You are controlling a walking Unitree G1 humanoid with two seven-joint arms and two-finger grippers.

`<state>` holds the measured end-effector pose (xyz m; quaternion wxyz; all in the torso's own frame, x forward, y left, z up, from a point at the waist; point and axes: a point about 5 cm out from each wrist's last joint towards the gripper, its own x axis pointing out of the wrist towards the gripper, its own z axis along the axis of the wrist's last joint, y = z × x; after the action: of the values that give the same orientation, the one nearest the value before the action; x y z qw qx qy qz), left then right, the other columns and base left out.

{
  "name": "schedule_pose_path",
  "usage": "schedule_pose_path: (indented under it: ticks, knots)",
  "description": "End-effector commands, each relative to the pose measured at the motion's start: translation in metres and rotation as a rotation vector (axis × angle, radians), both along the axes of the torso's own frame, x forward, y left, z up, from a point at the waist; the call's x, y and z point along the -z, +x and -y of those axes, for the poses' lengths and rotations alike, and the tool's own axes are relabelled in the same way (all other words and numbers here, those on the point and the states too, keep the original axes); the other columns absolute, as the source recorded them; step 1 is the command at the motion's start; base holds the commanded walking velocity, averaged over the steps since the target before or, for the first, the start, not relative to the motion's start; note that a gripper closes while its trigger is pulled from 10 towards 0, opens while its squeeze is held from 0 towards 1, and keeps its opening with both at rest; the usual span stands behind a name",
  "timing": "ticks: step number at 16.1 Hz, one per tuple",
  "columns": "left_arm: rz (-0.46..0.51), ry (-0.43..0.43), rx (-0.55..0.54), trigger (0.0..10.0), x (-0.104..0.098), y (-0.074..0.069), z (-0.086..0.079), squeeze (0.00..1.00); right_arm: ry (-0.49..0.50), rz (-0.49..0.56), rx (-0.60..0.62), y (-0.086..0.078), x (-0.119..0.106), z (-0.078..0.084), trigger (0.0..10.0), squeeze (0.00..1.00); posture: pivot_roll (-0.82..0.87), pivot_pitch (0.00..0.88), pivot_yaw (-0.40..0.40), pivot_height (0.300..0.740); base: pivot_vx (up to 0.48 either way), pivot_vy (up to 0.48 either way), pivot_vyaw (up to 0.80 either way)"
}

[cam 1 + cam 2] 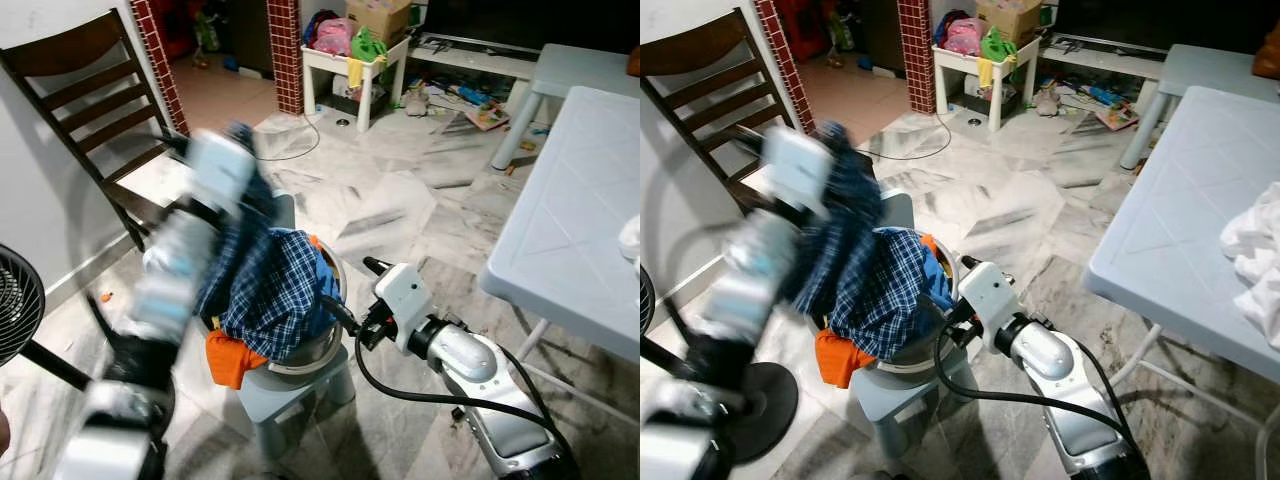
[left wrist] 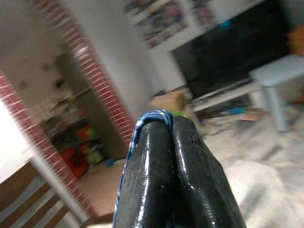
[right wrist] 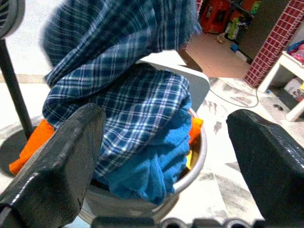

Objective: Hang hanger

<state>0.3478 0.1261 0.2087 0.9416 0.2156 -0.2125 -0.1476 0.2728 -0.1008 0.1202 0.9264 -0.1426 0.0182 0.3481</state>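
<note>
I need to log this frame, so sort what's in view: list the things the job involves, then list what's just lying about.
In the job:
- left gripper, shut on the blue plaid shirt, lifting it
- metal basin of clothes on a small stool
- right gripper, open, by the basin

Lying about:
- wooden chair
- fan
- grey table
- white cloth

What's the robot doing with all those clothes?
The robot is pulling a blue plaid shirt up out of a metal basin heaped with clothes, set on a small stool. Its left gripper is shut on the shirt's cloth and lifted, blurred with motion. The right gripper is open beside the basin, facing the pile. An orange cloth hangs over the basin's edge. No hanger can be made out.
</note>
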Motion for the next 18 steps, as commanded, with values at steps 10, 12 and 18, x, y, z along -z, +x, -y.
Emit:
schedule_pose_path:
  ticks: [10,12,18]
  knots:
    - [-0.278,0.006,0.038,0.0,0.078,-0.118,-0.008,0.0,-0.021,0.004,-0.011,0.0,-0.002,0.001,10.0,0.0,-0.02,0.062,0.04,0.74,0.0,0.0,0.0]
    - [-0.478,-0.064,0.004,0.0,0.099,-0.133,-0.013,0.0,-0.019,0.009,-0.02,0.003,-0.004,-0.001,10.0,0.0,-0.01,0.059,0.034,0.74,0.0,0.0,0.0]
    - [-0.843,-0.11,0.015,0.0,0.117,-0.153,-0.014,0.0,-0.02,0.008,-0.028,0.004,-0.002,-0.004,10.0,0.0,0.0,0.052,0.037,0.74,0.0,0.0,0.0]
